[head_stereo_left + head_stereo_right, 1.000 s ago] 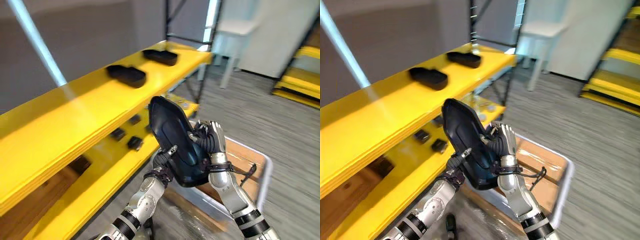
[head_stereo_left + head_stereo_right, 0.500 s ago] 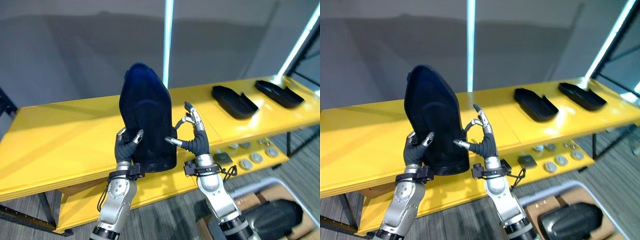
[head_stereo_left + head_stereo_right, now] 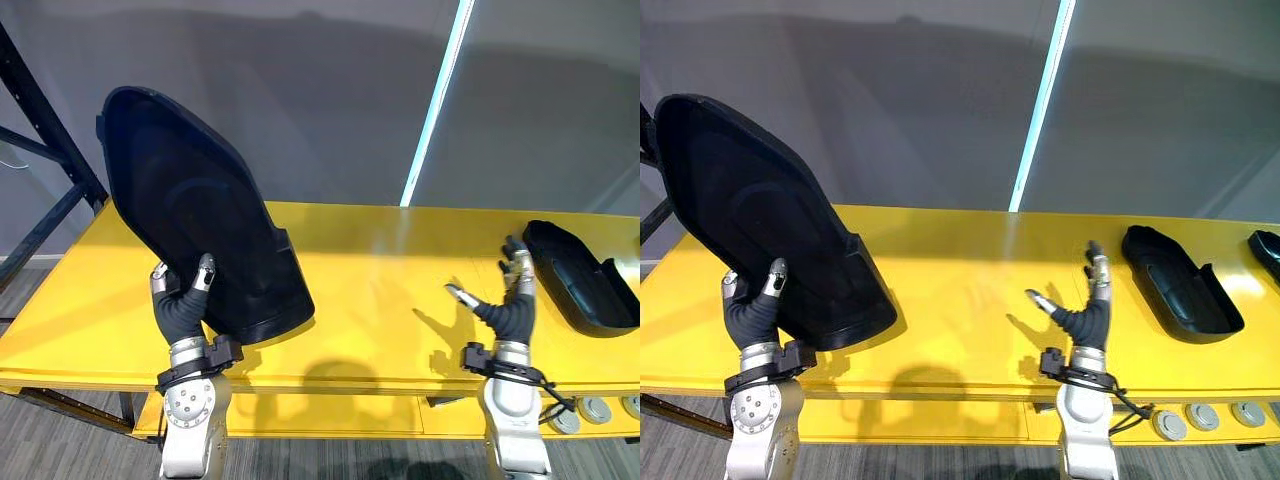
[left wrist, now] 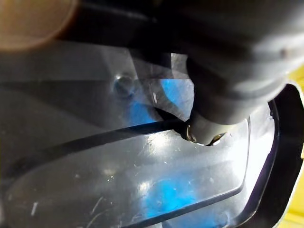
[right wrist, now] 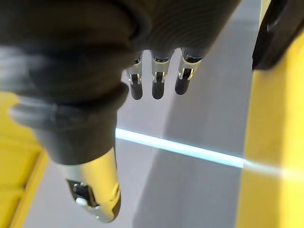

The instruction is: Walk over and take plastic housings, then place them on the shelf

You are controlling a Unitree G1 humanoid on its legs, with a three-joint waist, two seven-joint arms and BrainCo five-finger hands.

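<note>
One glossy tapered housing (image 3: 190,215) in left hand (image 3: 183,308)

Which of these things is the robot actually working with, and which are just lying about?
Job: large black plastic housing in the left hand; yellow shelf; second black housing lying on it; open right hand.
Lying about: round grey discs on the lower level; pale blue light strip on the wall.

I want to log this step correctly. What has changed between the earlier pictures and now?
The right robot hand has let go of the big black housing and now stands open over the yellow shelf, apart from the housing. The left robot hand alone holds the housing, now tilted to the robot's left. The other housing still lies on the shelf.
</note>
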